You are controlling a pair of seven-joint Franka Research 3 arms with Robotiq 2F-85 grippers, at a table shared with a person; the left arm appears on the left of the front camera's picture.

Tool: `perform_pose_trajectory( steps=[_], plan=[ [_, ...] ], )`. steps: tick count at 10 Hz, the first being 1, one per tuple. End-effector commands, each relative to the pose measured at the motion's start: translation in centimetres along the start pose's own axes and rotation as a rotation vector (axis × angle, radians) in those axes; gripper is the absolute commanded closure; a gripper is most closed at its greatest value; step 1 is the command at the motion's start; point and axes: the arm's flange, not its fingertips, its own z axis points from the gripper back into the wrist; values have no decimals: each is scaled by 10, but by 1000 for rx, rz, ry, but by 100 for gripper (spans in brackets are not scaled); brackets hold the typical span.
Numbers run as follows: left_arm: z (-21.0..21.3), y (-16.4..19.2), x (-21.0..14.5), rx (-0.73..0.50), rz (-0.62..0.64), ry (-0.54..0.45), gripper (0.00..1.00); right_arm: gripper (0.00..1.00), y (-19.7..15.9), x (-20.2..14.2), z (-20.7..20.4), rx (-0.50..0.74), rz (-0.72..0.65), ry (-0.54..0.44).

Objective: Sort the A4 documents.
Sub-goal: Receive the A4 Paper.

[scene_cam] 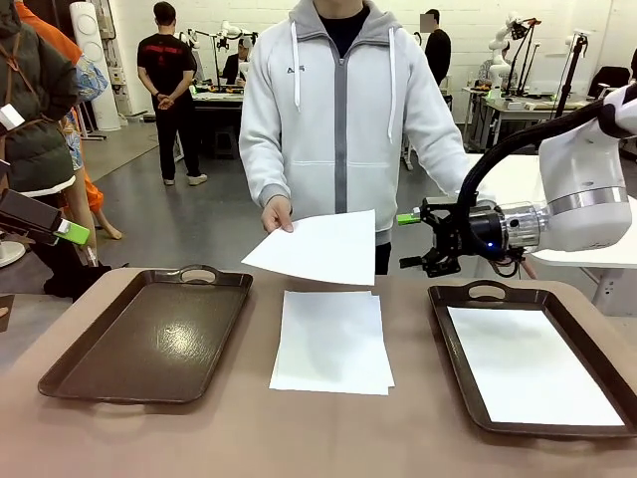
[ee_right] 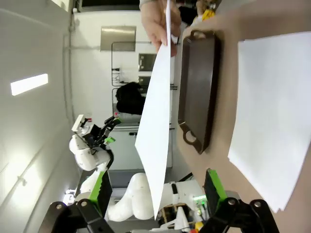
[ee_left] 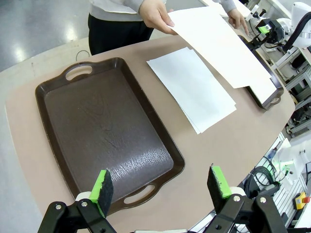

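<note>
A person (scene_cam: 338,110) in a grey top is standing at the far side of the tabletop (scene_cam: 418,438). One hand (scene_cam: 278,214) is holding up a white sheet (scene_cam: 318,247) by its edge. This held sheet is hanging in the air, tilted, above the far end of the pile of sheets (scene_cam: 331,342). The pile is lying flat on the tabletop, between the two brown trays. Its sheets are sitting a little crooked on each other, so some edges are peeking out.

The left tray (scene_cam: 95,344) is lying on the robot's left side, and nothing is lying in it. The right tray (scene_cam: 453,329) is lying on the robot's right side. One more white sheet (scene_cam: 532,363) is lying flat inside it, covering most of its bottom.

The right gripper (scene_cam: 408,240) is hanging in the air just beside the right edge of the held sheet. Its jaws are standing wide. In the right wrist view, the thin edge of the held sheet is pointing down between the two green pads (ee_right: 100,189), but it is not touching them.

The left gripper (ee_left: 160,187) is hovering over the near end of the left tray. Its jaws are standing wide too, and they are holding nothing.
</note>
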Motion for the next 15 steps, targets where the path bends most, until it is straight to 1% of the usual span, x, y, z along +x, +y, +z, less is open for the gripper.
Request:
perform_pose_trajectory(
  steps=[1, 4, 7, 10, 11, 12, 13, 14, 15],
  plan=[
    [0, 1, 0, -20, -6, -5, 0, 0, 4, 15, -15, 67, -66, 10],
    [0, 1, 0, -20, -6, -5, 0, 0, -13, 30, -52, 116, -109, 30],
    [0, 1, 0, -20, -6, -5, 0, 0, -25, 39, -81, 137, -151, 43],
    [0, 1, 0, -20, -6, -5, 0, 0, -26, 40, -85, 154, -141, 38],
    [0, 1, 0, -20, -6, -5, 0, 3, -27, 39, -83, 137, -112, 37],
    [0, 1, 0, -20, -6, -5, 0, 17, -25, 38, -80, 116, -96, 40],
    [0, 1, 0, -20, -6, -5, 0, 21, -24, 39, -74, 108, -94, 24],
    [0, 1, 0, -20, -6, -5, 0, 35, -25, 40, -70, 112, -100, 8],
    [0, 1, 0, -20, -6, -5, 0, 38, -26, 40, -68, 115, -102, 1]
  ],
)
